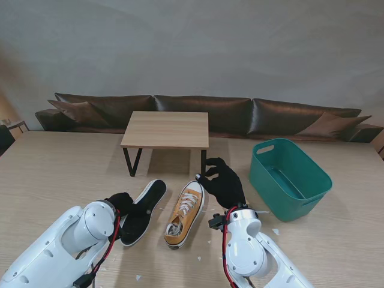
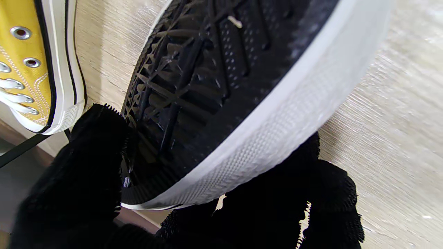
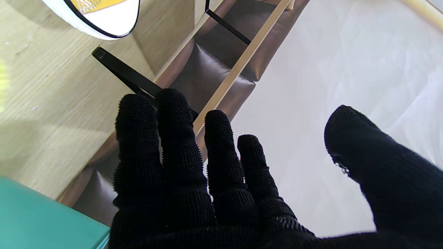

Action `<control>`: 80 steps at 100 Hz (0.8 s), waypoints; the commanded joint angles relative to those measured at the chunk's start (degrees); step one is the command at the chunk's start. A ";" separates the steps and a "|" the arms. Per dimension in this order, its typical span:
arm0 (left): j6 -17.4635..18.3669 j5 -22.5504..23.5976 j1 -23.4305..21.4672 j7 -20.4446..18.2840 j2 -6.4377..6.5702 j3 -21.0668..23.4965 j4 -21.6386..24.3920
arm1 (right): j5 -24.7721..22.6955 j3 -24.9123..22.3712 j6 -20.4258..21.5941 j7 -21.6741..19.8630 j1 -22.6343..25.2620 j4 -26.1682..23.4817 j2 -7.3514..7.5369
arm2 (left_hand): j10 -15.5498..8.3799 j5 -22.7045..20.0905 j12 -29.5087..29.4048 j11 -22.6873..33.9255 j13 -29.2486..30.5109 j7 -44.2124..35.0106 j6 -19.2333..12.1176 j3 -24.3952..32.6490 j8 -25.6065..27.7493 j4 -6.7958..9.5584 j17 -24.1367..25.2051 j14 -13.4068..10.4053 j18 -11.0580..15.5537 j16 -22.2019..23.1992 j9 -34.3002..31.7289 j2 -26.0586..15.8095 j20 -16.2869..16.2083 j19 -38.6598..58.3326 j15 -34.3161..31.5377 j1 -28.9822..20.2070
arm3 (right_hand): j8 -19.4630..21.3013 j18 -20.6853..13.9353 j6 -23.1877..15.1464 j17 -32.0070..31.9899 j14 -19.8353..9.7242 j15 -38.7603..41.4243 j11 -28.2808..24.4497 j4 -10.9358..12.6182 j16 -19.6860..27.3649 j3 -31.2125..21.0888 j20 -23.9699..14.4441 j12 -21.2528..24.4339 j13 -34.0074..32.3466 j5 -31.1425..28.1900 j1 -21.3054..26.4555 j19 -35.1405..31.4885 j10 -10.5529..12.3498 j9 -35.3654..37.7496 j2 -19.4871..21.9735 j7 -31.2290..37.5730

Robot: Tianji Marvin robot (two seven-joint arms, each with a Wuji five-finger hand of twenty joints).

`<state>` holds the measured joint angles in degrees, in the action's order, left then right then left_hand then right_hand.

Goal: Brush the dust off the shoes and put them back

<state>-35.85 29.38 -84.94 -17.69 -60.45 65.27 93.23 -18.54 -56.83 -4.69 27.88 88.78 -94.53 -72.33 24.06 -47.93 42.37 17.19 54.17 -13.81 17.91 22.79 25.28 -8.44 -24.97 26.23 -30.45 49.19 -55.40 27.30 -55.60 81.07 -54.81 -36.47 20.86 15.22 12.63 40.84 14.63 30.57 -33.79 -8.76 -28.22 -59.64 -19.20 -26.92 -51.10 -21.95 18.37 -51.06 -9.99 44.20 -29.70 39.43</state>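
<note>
L hand [image 1: 120, 203] fingers clamp black-soled shoe [image 1: 144, 211], sole up; R hand [image 1: 225, 183] spread, holding nothing, by yellow shoe [image 1: 185, 217].

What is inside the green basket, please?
The green basket on my right shows only its bare green floor and far wall; no brush or shoe is visible in it. Its near wall hides the strip of floor closest to me, so something small could lie there.

Teal plastic basket [image 1: 300, 180] sitting just right of the right hand, small wooden table [image 1: 166, 130] standing beyond the fingertips, brown leather sofa [image 1: 204, 114] lying farther back
</note>
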 commanded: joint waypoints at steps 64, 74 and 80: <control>0.60 4.96 -4.55 0.16 0.07 3.20 3.55 | 1.12 0.32 0.21 -1.42 0.36 0.34 -0.30 | 0.75 6.25 -18.39 -10.31 -21.93 4.14 -1.32 -3.55 -3.39 3.77 15.35 6.47 0.69 -21.46 11.98 -2.87 19.81 -30.54 36.43 -2.01 | -0.10 -0.24 -0.40 -25.58 1.64 0.81 0.25 1.72 0.01 -0.50 -1.16 0.14 0.75 -0.59 -2.50 1.68 -1.01 0.29 1.76 -0.42; 1.06 4.54 -4.63 0.45 -0.03 3.37 3.45 | 1.24 0.34 0.21 -1.51 0.41 0.35 -0.29 | 0.55 7.66 -19.69 -10.84 -24.23 4.78 -1.74 -3.94 -4.20 3.86 16.34 6.45 1.09 -23.12 13.78 -3.11 21.15 -34.33 38.58 -2.13 | -0.10 -0.22 -0.42 -25.59 1.68 0.78 0.27 1.70 0.02 -0.49 -1.20 0.13 0.76 -0.63 -2.54 1.73 -0.99 0.34 1.77 -0.44; 1.35 4.55 -4.71 0.41 -0.03 3.49 3.44 | 1.29 0.34 0.17 -1.59 0.43 0.35 -0.27 | 0.59 8.29 -20.36 -11.10 -25.36 5.12 -2.09 -4.19 -4.70 3.93 16.73 6.39 1.17 -24.00 14.67 -3.26 21.81 -36.53 39.65 -2.25 | -0.10 -0.25 -0.43 -25.58 1.68 0.79 0.28 1.70 0.01 -0.51 -1.23 0.13 0.71 -0.67 -2.54 1.76 -0.96 0.36 1.80 -0.43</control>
<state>-34.81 34.09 -89.42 -16.10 -60.15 68.60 96.55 -17.31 -56.71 -4.69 27.23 88.80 -94.16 -72.35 24.69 -41.01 22.79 6.23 31.67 -9.60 16.71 19.95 21.35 -6.14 -9.26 31.94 -29.87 26.69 -42.72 26.06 -34.76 46.90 -17.25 -38.10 20.86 15.38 12.63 40.84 14.93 30.58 -33.79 -8.76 -28.22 -59.65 -19.25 -26.92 -51.10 -22.13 18.38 -50.69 -10.08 44.24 -29.69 39.43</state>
